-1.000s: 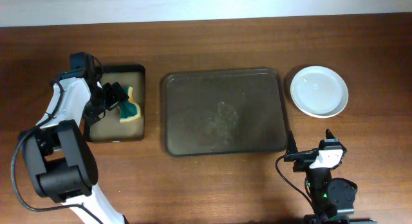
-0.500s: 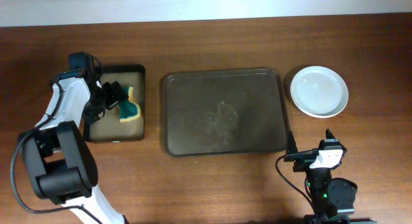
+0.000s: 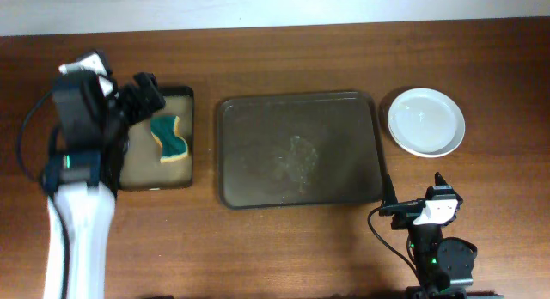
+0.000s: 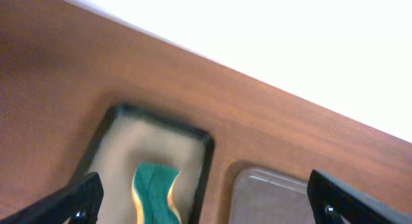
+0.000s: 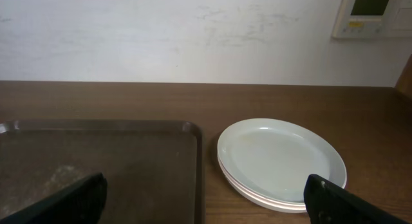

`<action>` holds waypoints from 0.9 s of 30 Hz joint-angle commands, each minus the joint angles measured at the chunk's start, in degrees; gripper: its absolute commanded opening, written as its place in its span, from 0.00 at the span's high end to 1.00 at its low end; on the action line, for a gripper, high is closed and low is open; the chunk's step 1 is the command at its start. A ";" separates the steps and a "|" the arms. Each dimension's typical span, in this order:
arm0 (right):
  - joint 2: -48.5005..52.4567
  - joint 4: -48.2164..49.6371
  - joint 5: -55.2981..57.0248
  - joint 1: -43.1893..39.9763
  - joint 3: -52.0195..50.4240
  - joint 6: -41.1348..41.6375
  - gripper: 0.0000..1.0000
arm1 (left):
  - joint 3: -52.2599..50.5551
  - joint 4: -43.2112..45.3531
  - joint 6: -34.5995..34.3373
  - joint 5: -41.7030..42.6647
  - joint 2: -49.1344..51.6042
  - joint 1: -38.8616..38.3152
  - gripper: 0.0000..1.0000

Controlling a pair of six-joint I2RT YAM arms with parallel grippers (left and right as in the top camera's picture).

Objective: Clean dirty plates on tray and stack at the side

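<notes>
The plates (image 3: 426, 121) stand as a stack of white dishes on the table, right of the tray (image 3: 298, 150). The tray is large, dark brown and holds no plates, only a faint smear in its middle. In the right wrist view the plates (image 5: 280, 159) lie ahead to the right and the tray (image 5: 96, 159) to the left. My right gripper (image 3: 412, 196) (image 5: 205, 185) is open and empty at the front, near the tray's right corner. My left gripper (image 3: 142, 97) (image 4: 205, 185) is open and empty, raised above the small tray's back left.
A small black tray with a tan inside (image 3: 185, 97) stands left of the big tray and holds a green-and-yellow sponge (image 3: 169, 137). The left wrist view shows the sponge (image 4: 154, 192) in it, its rim (image 4: 207, 147), and the big tray's corner (image 4: 270, 198).
My left gripper has risen up and back to the left. The sponge lies free in the small tray. The right arm has not moved.
</notes>
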 commanded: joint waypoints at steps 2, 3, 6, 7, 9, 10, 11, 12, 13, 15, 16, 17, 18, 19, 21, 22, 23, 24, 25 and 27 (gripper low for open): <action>-0.48 -0.22 0.68 -0.37 -0.46 -0.37 0.02 | -13.86 6.32 14.08 -0.20 -21.05 -0.63 0.01; -0.48 -0.22 0.68 -0.37 -0.46 -0.37 0.02 | -16.63 6.25 16.50 -0.20 -25.44 -0.63 0.01; -0.48 -0.22 0.68 -0.37 -0.46 -0.37 0.02 | -19.91 6.29 17.05 -0.17 -29.29 -0.63 0.01; -0.48 -0.22 0.68 -0.37 -0.46 -0.37 0.02 | -21.88 6.34 17.03 -0.15 -30.69 -0.66 0.00; -0.50 -0.22 0.68 -0.37 -0.46 -0.37 0.02 | -24.17 6.64 17.00 0.31 -32.26 -0.68 0.01; -0.50 -0.22 0.68 -0.37 -0.46 -0.37 0.02 | -25.73 7.54 17.00 0.79 -33.35 -0.74 0.01; -0.48 -0.22 0.68 -0.37 -0.46 -0.37 0.02 | -27.52 8.87 17.03 1.68 -34.58 -0.76 0.01; -0.48 -0.22 0.68 -0.37 -0.46 -0.37 0.01 | -30.05 11.13 17.03 2.95 -36.35 -0.76 0.01; -0.48 -0.22 0.68 -0.37 -0.46 -0.37 0.02 | -32.44 13.09 17.03 3.67 -38.07 -0.76 0.01; -0.48 -0.22 0.68 -0.37 -0.46 -0.37 0.02 | -37.77 17.27 17.03 4.39 -42.18 -0.76 0.01; -0.48 -0.22 0.68 -0.37 -0.46 -0.37 0.02 | -40.96 19.43 17.03 4.33 -44.68 -0.76 0.01; -0.48 -0.22 0.68 -0.37 -0.46 -0.37 0.02 | -43.98 21.66 17.03 4.33 -46.95 -0.76 0.01; -0.48 -0.22 0.68 -0.37 -0.46 -0.37 0.02 | -46.29 23.43 17.03 4.35 -48.70 -0.76 0.01; -0.48 -0.22 0.68 -0.37 -0.46 -0.37 0.02 | -48.59 25.22 17.03 4.33 -50.36 -0.76 0.01; -0.48 -0.22 0.68 -0.37 -0.46 -0.37 0.02 | -53.81 29.49 17.03 4.35 -53.83 -0.76 0.01; -0.48 -0.22 0.68 -0.37 -0.46 -0.37 0.02 | -55.84 31.19 17.03 4.35 -55.04 -0.76 0.00; -0.48 -0.22 0.68 -0.37 -0.46 -0.37 0.02 | -57.35 32.37 17.03 4.33 -55.76 -0.76 0.01; -0.48 -0.22 0.68 -0.37 -0.46 -0.37 0.02 | -59.84 34.56 17.00 4.35 -56.81 -0.76 0.01; -0.48 -0.22 0.68 -0.37 -0.46 -0.37 0.02 | -61.64 36.00 17.00 4.35 -57.53 -0.76 0.01; -0.48 -0.22 0.68 -0.37 -0.46 -0.37 0.01 | -65.51 38.99 17.00 4.33 -59.28 -0.76 0.00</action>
